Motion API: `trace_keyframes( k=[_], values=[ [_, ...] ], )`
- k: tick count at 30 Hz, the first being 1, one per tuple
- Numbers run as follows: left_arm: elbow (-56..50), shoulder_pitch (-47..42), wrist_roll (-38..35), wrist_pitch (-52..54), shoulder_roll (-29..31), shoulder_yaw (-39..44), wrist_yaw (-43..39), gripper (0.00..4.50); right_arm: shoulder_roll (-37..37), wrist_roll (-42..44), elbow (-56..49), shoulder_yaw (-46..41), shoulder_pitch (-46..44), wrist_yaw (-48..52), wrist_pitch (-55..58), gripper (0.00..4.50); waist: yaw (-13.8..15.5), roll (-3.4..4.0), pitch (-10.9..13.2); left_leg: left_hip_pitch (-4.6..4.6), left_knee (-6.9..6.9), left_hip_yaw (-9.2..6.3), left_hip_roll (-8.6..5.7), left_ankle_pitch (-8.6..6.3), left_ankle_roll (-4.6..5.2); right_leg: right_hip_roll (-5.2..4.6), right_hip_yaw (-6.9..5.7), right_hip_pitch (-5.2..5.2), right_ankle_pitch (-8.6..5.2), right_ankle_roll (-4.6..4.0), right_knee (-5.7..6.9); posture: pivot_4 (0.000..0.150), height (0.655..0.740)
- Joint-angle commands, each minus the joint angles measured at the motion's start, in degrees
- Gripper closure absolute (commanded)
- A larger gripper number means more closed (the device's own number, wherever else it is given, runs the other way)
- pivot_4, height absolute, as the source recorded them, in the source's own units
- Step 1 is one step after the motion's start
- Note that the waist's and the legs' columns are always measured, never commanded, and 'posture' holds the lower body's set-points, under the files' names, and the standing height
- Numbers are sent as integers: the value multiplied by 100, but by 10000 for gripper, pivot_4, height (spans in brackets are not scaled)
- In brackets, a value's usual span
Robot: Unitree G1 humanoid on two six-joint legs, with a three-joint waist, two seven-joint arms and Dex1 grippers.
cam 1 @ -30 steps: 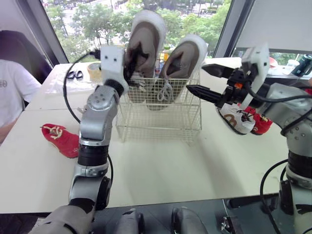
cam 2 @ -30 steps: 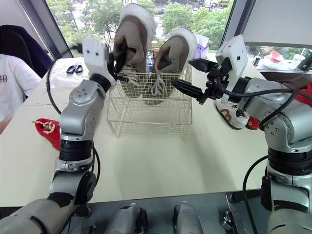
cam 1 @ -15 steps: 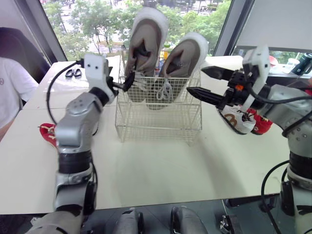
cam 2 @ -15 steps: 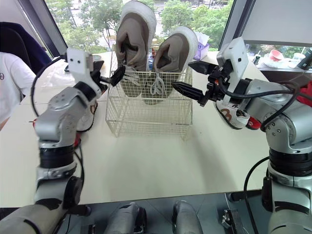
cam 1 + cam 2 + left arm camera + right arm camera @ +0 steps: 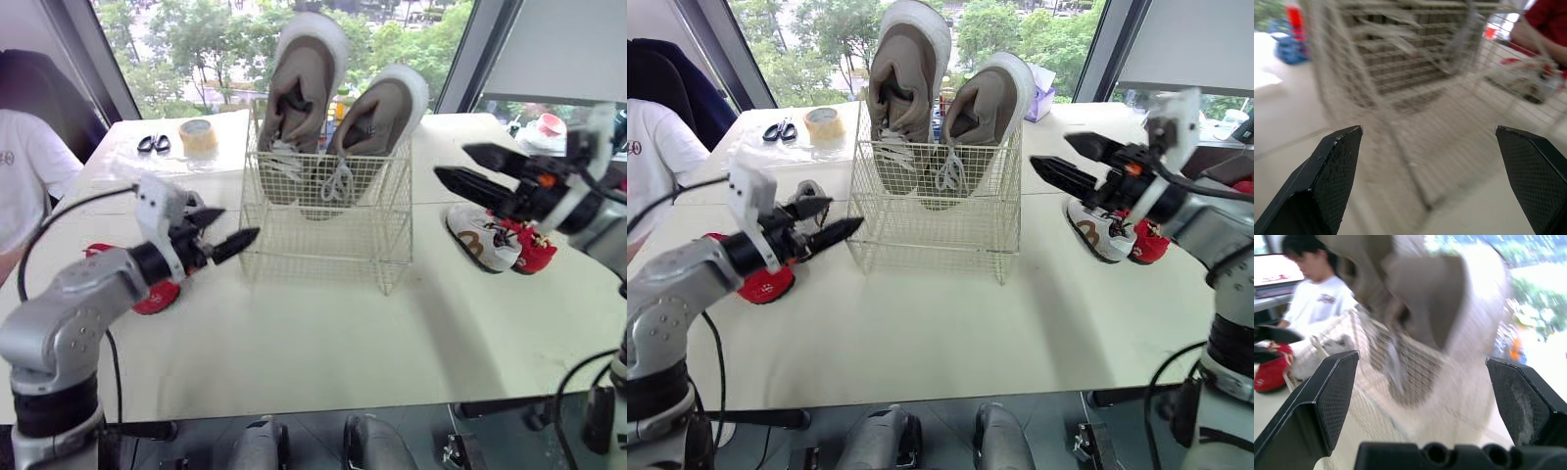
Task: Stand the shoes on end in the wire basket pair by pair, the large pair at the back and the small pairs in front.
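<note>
Left claw [image 5: 241, 220] gapes empty just beside the wire basket [image 5: 323, 223].

red shoe [image 5: 765, 285] half hidden, wire basket [image 5: 1382, 73] blurred

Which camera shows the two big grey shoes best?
The right eye view: both large grey shoes stand on end, whole, in the wire basket. The left eye view shows the same. The right wrist view crops their tops; the left wrist view faces the basket's lower wire.

Bright daylight from windows [image 5: 186, 49] behind, large shoes [image 5: 906, 78] backlit, pale glare across table [image 5: 323, 343], faint soft shadow before wire basket [image 5: 323, 235], blown-out white patch in left wrist view
</note>
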Motion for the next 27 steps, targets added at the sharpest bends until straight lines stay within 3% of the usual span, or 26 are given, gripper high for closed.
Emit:
trace_keyframes(
  k=[1,7,12,27],
  values=[
    [-784,387,-744,169,-71,-264,47,595,107,-326,90,-717,417,-610,-380,0,-5,0,0,2,0,1,0,0,0,0,2,1,0,0,0,1500,7400],
    [-1236,921,-998,-44,-24,-970,58,595,815,-1223,-467,-541,2000,-1100,-1236,0,-9,8,-1,9,-2,-3,5,0,0,13,4,2,-3,0,6,1500,7400],
    [-1281,1067,-1182,-53,277,-1206,-81,595,1082,-1777,-218,-314,2660,-1084,-1871,0,-21,20,0,10,-2,0,5,0,-1,16,9,-3,-18,11,9,1500,7400],
    [-1263,1052,-1113,-374,545,-1386,281,595,987,-2682,2426,394,1510,-481,-3295,0,-21,20,4,10,-2,-1,4,0,0,18,12,-1,-24,-4,7,1500,7400]
  ],
)
